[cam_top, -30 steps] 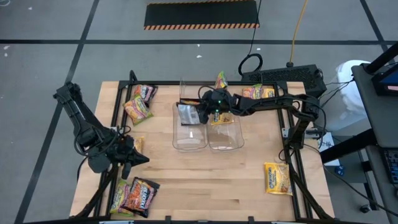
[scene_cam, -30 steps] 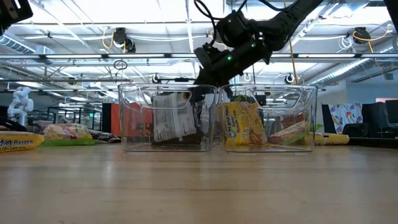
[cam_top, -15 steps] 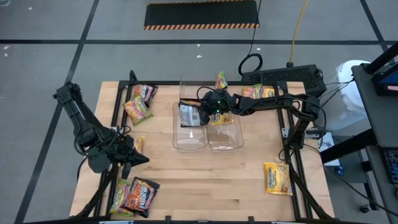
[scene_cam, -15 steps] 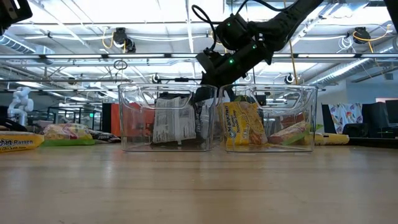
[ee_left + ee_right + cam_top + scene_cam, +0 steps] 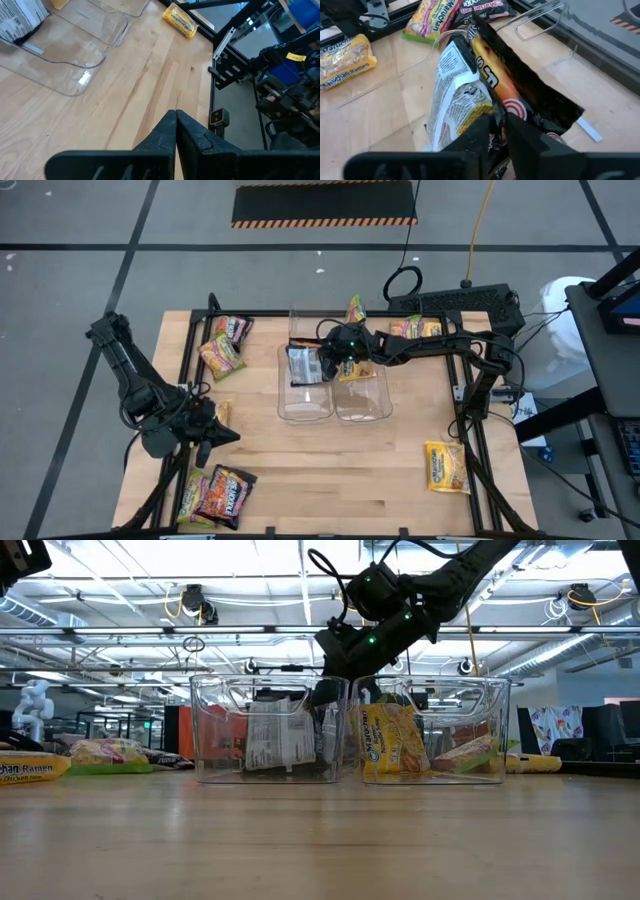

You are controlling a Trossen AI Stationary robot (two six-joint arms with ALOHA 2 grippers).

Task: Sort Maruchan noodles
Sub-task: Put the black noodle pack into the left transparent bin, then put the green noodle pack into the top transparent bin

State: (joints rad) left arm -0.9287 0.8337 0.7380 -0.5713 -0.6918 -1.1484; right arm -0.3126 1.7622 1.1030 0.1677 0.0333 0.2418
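The right claw (image 5: pixel 322 363), fingers slightly parted around a dark packet (image 5: pixel 520 95) standing in the left bin (image 5: pixel 270 730) mid-counter, handles light, crinkly, slippery noodles (image 5: pixel 301 363) best pinched at a crimped edge, lest they crack.

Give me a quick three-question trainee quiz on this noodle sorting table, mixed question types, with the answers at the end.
1. True or false: the right hand is above a clear bin.
2. What colour is the lone packet near the table's right edge? A pink, B yellow, C brown.
3. Fill in: the left hand, waiting near the table's left edge, has its fingers ___.
Key: 1 true; 2 B; 3 shut.
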